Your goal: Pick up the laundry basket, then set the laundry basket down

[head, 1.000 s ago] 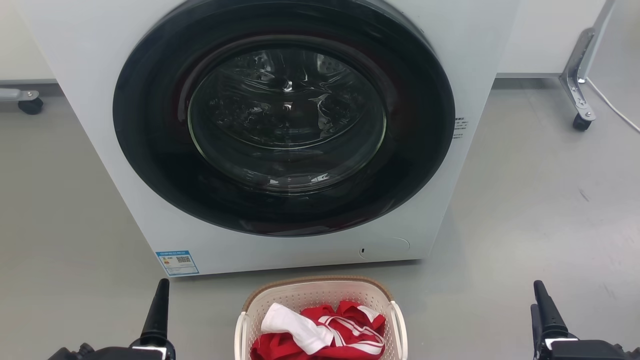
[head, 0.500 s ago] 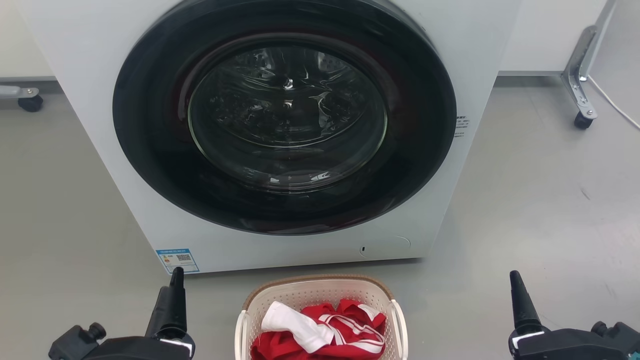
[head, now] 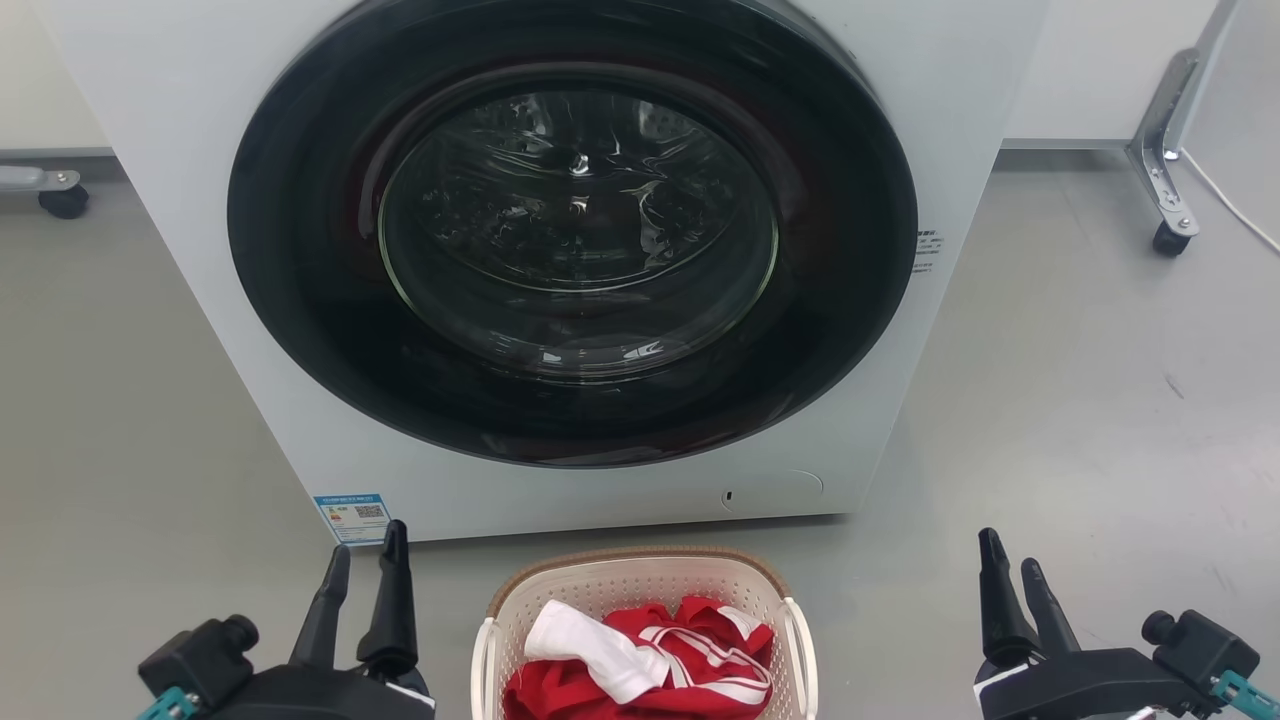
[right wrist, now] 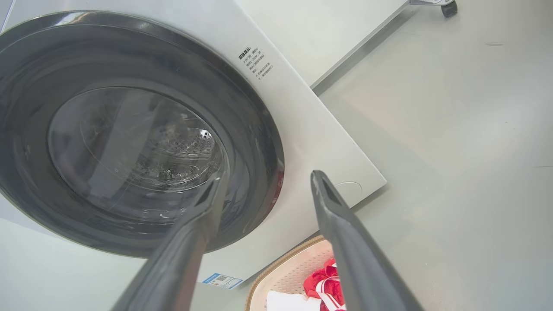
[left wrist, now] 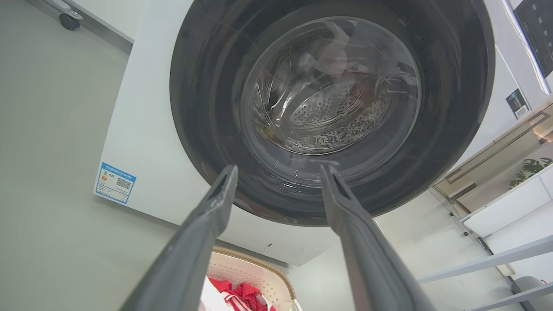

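Fingers (head: pixel 392 600) on your left gripper (head: pixel 367 545) and right gripper (head: pixel 1010 555) stand parted and empty, one gripper either side of the laundry basket (head: pixel 620 590), placed, I judge, to take both side handles (head: pixel 800 650) together. The basket rests on the floor (head: pixel 1100 400) just before the washer (head: pixel 200 250), red and white clothes (head: pixel 650 670) inside; mind that washer front close behind it.

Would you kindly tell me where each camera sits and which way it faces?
Head view: on the head, facing forward-down at washer and laundry basket; left claw and right claw show, open.
Left wrist view: on the left wrist, along its fingers toward the washer door.
Right wrist view: likewise, from the right.
All share washer, laundry basket.
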Controlling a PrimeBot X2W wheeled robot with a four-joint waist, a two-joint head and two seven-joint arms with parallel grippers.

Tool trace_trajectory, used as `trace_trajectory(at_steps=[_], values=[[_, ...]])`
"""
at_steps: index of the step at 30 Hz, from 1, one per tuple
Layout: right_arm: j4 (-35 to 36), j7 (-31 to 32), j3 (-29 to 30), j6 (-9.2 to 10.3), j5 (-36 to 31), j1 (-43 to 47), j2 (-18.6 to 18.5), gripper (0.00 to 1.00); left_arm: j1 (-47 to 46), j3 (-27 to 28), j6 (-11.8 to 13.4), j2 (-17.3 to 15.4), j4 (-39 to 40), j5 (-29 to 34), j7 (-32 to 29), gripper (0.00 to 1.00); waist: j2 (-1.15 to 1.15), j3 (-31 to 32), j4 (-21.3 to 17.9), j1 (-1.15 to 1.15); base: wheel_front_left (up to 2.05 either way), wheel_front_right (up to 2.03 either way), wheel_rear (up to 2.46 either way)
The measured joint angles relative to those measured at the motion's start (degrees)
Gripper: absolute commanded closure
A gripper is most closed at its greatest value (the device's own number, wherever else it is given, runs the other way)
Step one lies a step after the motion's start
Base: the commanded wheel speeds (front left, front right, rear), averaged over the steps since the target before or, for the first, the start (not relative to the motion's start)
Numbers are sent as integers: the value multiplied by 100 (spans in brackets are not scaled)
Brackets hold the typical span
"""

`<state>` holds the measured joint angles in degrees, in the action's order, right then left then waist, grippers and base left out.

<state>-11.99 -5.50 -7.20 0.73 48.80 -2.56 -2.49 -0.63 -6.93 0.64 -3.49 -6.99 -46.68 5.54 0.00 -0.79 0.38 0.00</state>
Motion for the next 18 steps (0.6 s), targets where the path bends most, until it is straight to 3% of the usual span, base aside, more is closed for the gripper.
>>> trace_trajectory(at_steps=[9,18], values=[[77,-201,-241,159,-943,1,-8,0,119,-311,147,-93,79,1226,198,0,0,-2,0,0,0,0,0],[123,-374,-405,266,-1616,8,-14,0,119,-470,261,-119,191,1996,378,0,0,11,4,0,0,0,0]])
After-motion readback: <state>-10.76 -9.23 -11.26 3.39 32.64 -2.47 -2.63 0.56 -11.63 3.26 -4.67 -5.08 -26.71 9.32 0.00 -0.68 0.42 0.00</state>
